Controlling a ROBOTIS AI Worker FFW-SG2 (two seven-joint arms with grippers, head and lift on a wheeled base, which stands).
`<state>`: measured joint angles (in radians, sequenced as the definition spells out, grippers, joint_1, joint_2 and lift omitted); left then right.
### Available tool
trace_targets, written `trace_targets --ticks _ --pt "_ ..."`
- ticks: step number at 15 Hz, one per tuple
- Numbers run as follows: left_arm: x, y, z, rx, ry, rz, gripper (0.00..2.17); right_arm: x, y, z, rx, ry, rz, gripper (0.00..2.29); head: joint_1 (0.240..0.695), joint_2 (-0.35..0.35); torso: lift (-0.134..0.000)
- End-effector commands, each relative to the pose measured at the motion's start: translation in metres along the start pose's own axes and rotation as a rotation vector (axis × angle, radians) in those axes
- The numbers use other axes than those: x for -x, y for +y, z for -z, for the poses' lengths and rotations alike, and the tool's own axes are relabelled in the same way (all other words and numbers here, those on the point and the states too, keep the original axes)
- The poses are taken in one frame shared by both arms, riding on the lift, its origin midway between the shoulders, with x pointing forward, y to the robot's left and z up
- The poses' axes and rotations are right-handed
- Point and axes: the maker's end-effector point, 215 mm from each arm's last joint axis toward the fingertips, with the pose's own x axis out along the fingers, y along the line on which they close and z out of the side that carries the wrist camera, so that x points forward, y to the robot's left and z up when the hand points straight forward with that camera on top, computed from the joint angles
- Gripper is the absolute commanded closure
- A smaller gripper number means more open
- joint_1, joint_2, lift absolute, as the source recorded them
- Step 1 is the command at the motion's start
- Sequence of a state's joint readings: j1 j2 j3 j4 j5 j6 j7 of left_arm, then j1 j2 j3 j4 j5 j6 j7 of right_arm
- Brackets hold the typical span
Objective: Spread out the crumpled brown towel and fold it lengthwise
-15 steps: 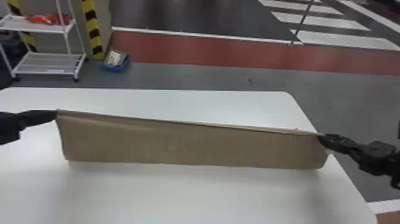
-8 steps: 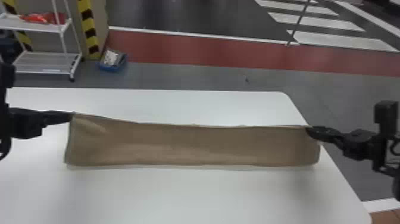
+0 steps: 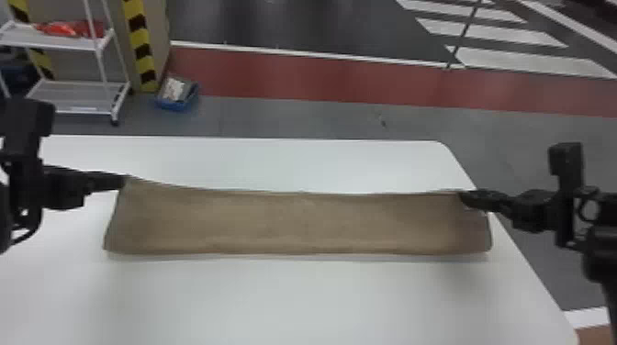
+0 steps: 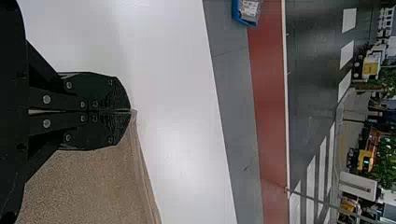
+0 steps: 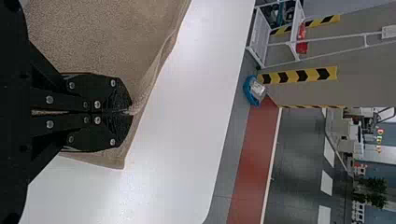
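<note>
In the head view the brown towel point(image 3: 298, 222) spans the white table as a long, narrow strip, its upper edge stretched between both grippers. My left gripper point(image 3: 123, 180) holds its upper left corner, and my right gripper point(image 3: 462, 196) has the upper edge near the right end. In the left wrist view, the left gripper point(image 4: 130, 110) is shut on a corner of the towel point(image 4: 88, 186). The right wrist view has the right gripper point(image 5: 130, 112) shut on the edge of the towel point(image 5: 107, 37), with a small flap of cloth sticking out beyond the fingers.
The white table point(image 3: 294, 303) extends in front of and behind the towel, with its right edge close to the right gripper. On the floor beyond are a white shelf rack point(image 3: 73, 98) and a blue bin point(image 3: 176, 96).
Both arms have come further into the head view, and the towel's held left corner has shifted right. Its upper edge, taut and slanted a second ago, now sags slightly and lies more level.
</note>
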<state>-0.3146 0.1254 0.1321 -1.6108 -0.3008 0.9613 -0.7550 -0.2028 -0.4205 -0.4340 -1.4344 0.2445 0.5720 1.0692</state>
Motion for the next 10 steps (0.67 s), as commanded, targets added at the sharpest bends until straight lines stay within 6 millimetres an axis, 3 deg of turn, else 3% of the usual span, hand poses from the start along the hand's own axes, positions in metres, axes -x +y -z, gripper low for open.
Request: trace_targets --ticks 1,5,10 --pt "-0.003 0.004 0.0 -0.006 0.003 -0.006 1.34 0.0 -0.004 -0.002 -0.008 0.006 0.005 1.31 0.695 -0.195 -0.124" --pt "-0.006 0.008 -0.001 -0.017 0.0 -0.015 1.34 -0.001 -0.009 -0.012 -0.012 -0.006 0.01 1.31 0.695 -0.193 -0.124" --pt "-0.009 0.008 0.001 -0.02 0.006 -0.014 1.34 -0.014 -0.015 0.0 -0.008 0.051 0.027 1.31 0.695 -0.193 -0.124"
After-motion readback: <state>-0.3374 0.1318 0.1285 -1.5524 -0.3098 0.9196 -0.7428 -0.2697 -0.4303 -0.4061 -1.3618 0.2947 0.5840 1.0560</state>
